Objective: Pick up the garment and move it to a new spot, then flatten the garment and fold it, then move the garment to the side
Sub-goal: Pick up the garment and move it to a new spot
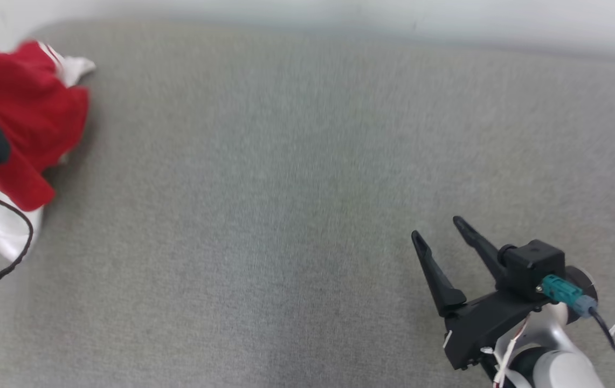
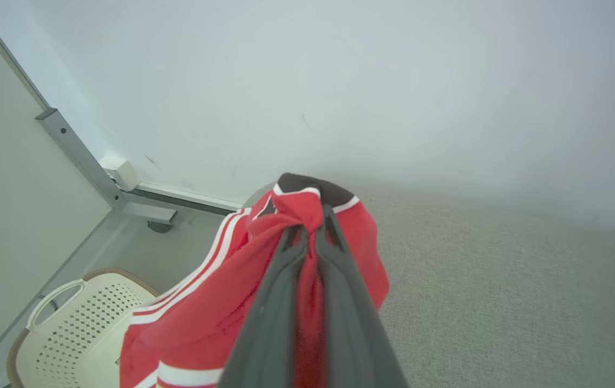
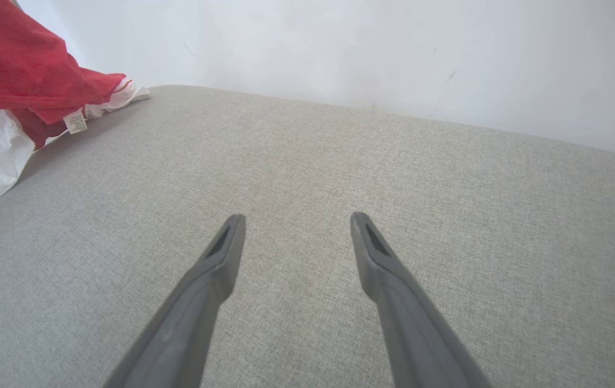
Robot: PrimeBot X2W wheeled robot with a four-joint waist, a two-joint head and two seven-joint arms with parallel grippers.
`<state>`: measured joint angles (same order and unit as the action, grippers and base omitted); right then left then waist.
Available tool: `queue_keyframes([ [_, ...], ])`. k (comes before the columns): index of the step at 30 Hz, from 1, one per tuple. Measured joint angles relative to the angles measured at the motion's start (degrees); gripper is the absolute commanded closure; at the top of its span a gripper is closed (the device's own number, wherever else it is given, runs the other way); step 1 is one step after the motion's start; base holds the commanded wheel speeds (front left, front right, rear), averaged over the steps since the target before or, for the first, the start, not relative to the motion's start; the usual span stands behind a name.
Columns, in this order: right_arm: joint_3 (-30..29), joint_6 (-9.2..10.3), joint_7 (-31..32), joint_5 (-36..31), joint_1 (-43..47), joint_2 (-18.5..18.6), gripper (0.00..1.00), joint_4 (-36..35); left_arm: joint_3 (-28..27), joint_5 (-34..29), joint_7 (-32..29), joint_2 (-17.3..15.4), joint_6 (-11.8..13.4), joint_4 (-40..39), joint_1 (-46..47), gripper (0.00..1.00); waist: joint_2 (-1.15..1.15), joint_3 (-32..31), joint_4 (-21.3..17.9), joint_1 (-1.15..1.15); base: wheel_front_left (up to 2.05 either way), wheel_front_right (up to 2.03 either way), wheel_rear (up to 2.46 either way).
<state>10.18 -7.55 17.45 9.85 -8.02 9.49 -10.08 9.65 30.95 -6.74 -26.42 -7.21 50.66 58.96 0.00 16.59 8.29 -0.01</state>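
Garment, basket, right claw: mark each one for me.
garment [image 2: 205,318], left wrist view, red fabric beside the white stripes
basket [image 2: 81,318], left wrist view, perforated cream wall
right claw [image 1: 436,227], head view, midway between its open fingertips

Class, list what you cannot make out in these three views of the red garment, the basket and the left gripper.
Head view: red garment blurred, cut by the left edge.
Left wrist view: left gripper shut on it; fingers hide the pinched fold. Basket partly behind the garment, cut by the bottom edge.
Right wrist view: label print too small.
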Motion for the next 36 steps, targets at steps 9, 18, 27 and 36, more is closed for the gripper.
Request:
queue_keyframes([
  [9, 0.0, 0.00, -4.3, 0.7, 1.0, -3.4, 0.00, 5.8, 3.1, 2.2, -7.2, -1.3, -0.2, -17.7, -0.1, 1.00, -0.01, -9.4, -1.5, -0.01, 0.00, 0.00, 0.00],
  [18, -1.8, 0.00, -5.1, 0.3, 2.2, -4.3, 0.00, 6.6, 4.3, 7.0, -12.6, 2.9, 1.4, -37.2, -2.1, 1.00, -0.01, -15.0, -8.0, -0.01, 0.00, 0.00, 0.00],
  [27, -2.9, 0.00, -4.8, 0.1, 2.4, -4.8, 0.00, 4.9, 8.5, 7.4, -13.2, 9.0, 5.4, -48.9, -9.5, 1.00, 0.00, -15.5, -17.7, 0.00, 0.00, 0.00, 0.00],
  [36, -2.0, 0.00, -6.0, 0.2, 1.9, -5.7, 0.00, 5.0, 14.6, 3.7, -7.2, 12.3, 7.8, -43.3, -24.1, 1.00, 0.00, -10.5, -24.6, 0.01, 0.00, 0.00, 0.00],
])
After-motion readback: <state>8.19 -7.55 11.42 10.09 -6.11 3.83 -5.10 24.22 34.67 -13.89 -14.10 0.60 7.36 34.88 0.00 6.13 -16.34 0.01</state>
